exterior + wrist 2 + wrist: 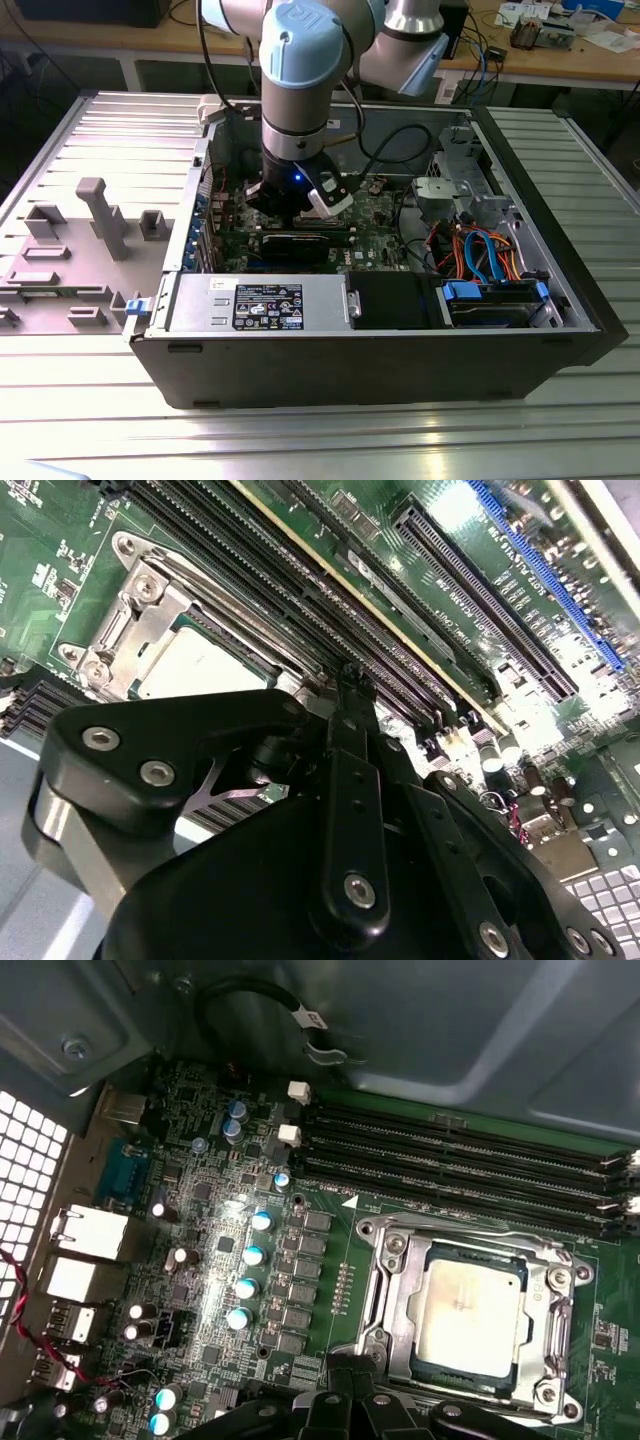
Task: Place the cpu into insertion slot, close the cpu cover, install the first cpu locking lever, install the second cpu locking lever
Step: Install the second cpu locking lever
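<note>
No print can be made out: the white-on-black label (pixel 268 306) on the silver metal power supply box (pixel 255 303) carries lettering too small to tell.

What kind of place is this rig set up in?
Probably a robotics lab or test workshop. An open desktop computer case lies on a ribbed metal table, grey fixture blocks stand towards the exterior view's left, and wooden workbenches cluttered with parts line the back.
</note>
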Available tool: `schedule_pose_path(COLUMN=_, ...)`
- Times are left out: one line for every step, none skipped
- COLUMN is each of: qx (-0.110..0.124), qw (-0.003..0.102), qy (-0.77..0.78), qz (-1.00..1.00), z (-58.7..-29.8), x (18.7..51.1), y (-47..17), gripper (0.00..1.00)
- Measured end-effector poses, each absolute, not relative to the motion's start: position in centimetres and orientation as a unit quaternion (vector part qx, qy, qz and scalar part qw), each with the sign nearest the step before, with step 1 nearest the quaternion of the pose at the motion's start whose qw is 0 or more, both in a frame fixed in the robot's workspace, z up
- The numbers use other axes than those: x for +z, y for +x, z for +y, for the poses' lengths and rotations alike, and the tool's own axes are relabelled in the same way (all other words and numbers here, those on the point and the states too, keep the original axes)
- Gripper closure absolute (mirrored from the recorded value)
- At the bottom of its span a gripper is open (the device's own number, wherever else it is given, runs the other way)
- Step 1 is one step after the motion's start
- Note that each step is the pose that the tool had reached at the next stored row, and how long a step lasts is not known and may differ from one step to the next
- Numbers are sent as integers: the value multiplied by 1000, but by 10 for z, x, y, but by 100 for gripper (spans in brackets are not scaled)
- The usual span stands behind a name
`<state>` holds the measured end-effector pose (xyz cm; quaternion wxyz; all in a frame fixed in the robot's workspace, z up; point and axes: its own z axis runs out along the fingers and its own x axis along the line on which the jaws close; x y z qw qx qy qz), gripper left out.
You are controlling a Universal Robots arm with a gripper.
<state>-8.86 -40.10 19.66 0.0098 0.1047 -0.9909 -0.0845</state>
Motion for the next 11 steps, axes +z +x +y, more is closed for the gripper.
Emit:
schedule_pose_path(qx=-84, qw=10, qy=105, qz=-991, z=-401, x=196, y=-89, gripper=89)
schedule_pose_path(qx=-84, qw=10, qy=105, qz=-991, z=-401, x=196, y=-89, gripper=89)
schedule_pose_path(qx=-84, qw=9, qy=105, qz=-991, z=-401, x=196, y=-89, gripper=89)
schedule_pose_path(qx=-83, qw=8, qy=105, qz=-991, z=-401, x=197, y=-89, gripper=89)
schedule_pose_path(qx=-83, qw=7, qy=105, qz=-991, z=-401, x=200, y=-89, gripper=89)
schedule_pose_path(qx=-83, qw=6, qy=105, qz=-991, z=-401, x=203, y=-89, gripper=89)
schedule_pose_path(qx=-82, qw=7, qy=105, qz=-991, z=-401, x=209, y=-89, gripper=89)
schedule_pose_path(qx=-82, qw=7, qy=105, qz=-991, z=-401, x=212, y=-89, gripper=89)
schedule_pose_path(qx=-82, qw=7, qy=105, qz=-991, z=-401, x=216, y=-89, gripper=89)
schedule_pose_path(qx=-82, qw=7, qy=105, qz=-991, z=-401, x=220, y=-89, gripper=89)
schedule_pose_path(qx=-81, qw=7, qy=105, qz=-991, z=-401, x=223, y=-89, gripper=89)
